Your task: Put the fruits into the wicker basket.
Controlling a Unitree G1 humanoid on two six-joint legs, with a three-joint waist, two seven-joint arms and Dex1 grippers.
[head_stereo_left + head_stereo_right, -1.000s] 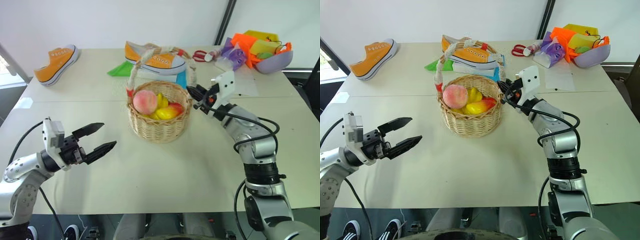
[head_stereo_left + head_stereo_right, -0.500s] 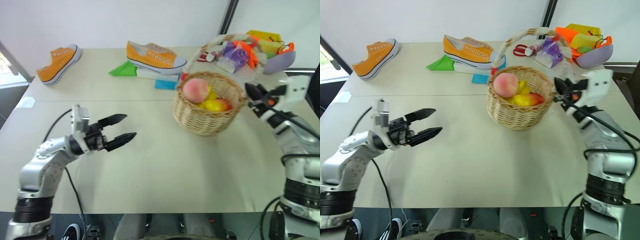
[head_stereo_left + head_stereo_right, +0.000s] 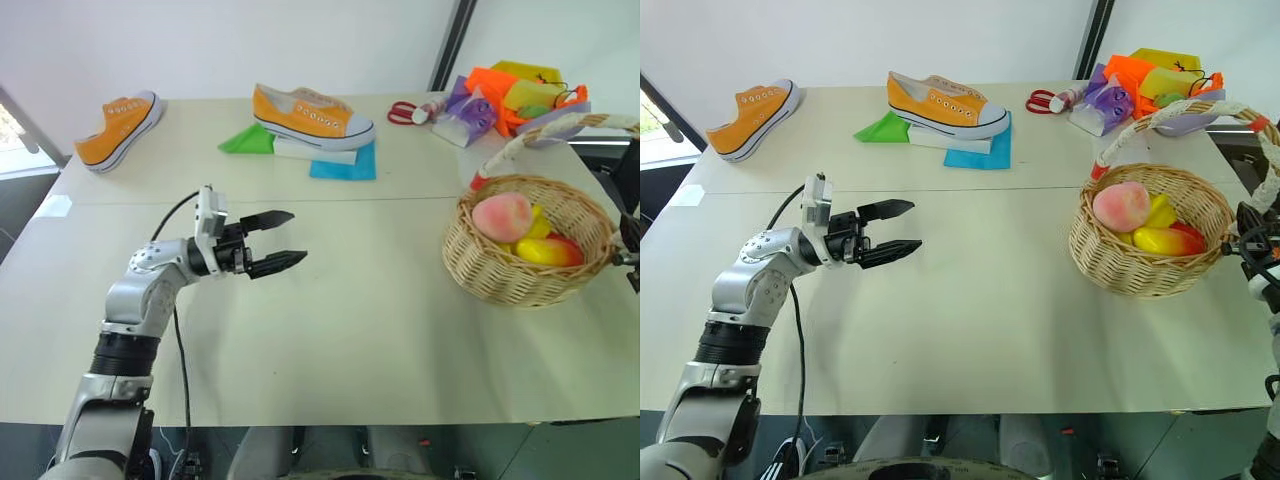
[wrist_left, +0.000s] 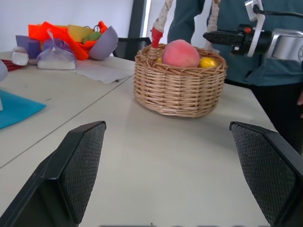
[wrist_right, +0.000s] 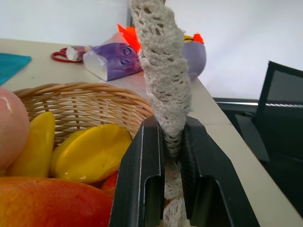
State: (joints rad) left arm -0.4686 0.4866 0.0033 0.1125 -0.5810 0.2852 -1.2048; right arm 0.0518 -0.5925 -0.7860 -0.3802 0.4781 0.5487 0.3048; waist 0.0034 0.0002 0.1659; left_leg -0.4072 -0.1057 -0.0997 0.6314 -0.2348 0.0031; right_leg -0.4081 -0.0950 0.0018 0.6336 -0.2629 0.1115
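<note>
- The wicker basket [image 3: 1152, 240] sits on the tabletop [image 3: 980, 320] at about 3 o'clock, near the right edge, upright, with its tall white-wrapped handle [image 3: 1180, 112] arching over it
- All three fruits lie inside it: the pink peach [image 3: 1120, 206] toward 9 o'clock of the bowl, the yellow banana [image 3: 1160, 211] behind it, the mango [image 3: 1165, 240] with its red blush at the front
- The right claw [image 5: 171, 156] is clamped shut on the lower part of the handle wrap, seen close up in the right wrist view, so it grips the basket by the handle near the rim
- The left claw [image 3: 890, 230] hangs above the tabletop at about 9 o'clock, jaws spread wide and empty, pointing toward the basket and well apart from it
- Judged from the load, the task looks done: no fruit is left on the tabletop
- Handling guess: the basket looks light and fairly stiff, the woven wall giving a little under pressure; the lace wrap on the handle is soft and should resist slipping, but a hold low on one side may let the basket tilt
- The toy fruits look light and smooth, so they may roll if the basket tips
- Orange sneakers [image 3: 945, 103] lie at 11 to 12 o'clock, a lilac bowl [image 3: 1185, 110] at 1 o'clock
</note>
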